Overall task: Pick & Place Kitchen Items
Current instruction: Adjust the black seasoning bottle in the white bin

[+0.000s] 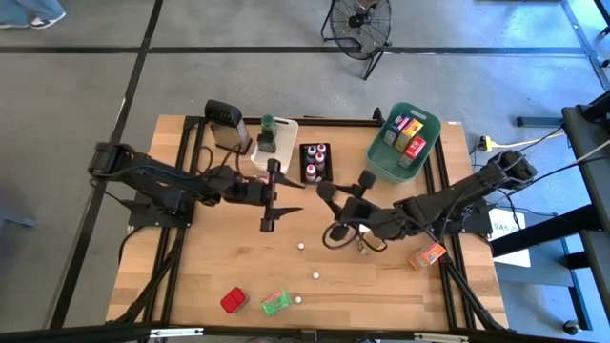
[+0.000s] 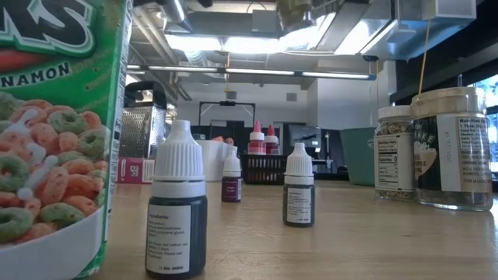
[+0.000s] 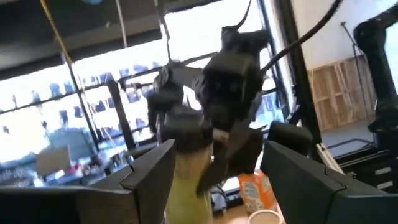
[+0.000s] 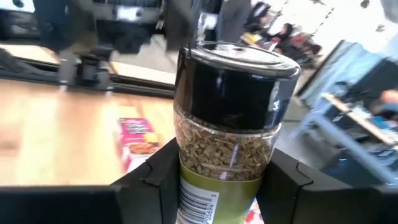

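Right gripper (image 4: pixel 217 180): clamped on a black-capped spice jar (image 4: pixel 227 118), held upright at mid-table so the contents are kept in.
Left gripper (image 1: pixel 269 193): spread, nothing held, moving slowly mid-table opposite.
Likely destination: the left gripper.

Wooden table (image 1: pixel 238 257), left gripper (image 1: pixel 270 197) and right gripper (image 1: pixel 335 211) mid-table, teal bin (image 1: pixel 381 157) holding packets (image 1: pixel 408 134)

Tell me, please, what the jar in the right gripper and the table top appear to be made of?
Jar: clear glass or plastic, since the dried herbs show through; glossy black cap, likely plastic. Table top: pale wood planks with visible grain, matte.
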Controlling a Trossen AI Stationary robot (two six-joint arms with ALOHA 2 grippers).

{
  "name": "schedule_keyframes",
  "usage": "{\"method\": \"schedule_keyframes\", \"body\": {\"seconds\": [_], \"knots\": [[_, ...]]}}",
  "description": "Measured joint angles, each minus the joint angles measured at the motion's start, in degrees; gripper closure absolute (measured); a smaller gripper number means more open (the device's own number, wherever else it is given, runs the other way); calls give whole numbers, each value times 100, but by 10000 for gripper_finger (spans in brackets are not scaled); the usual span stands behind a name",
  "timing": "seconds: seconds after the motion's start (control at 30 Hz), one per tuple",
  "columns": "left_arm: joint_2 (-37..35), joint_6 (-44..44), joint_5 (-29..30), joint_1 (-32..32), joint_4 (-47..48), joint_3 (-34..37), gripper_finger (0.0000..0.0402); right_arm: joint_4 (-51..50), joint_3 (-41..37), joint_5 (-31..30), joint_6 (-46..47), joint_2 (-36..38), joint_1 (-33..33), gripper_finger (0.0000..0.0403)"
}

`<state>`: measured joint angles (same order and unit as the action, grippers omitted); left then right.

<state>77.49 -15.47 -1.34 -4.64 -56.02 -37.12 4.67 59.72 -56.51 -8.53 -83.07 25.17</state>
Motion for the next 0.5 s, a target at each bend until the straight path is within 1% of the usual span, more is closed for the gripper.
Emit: {"method": "schedule_keyframes", "body": {"seconds": [0.07,0.17,0.23,0.33,0.5], "knots": [[-75,-161,116,-52,14,2,162,-57,0,329,190,0,-81,244],[-94,-98,664,-98,32,2,162,-81,0,860,347,0,-224,244],[-94,50,913,-84,104,2,162,-73,0,1203,402,0,-323,244],[-94,382,956,9,114,2,162,-77,0,1554,530,0,-479,244],[-94,824,861,114,173,2,162,-84,0,1895,624,0,-668,244]]}}
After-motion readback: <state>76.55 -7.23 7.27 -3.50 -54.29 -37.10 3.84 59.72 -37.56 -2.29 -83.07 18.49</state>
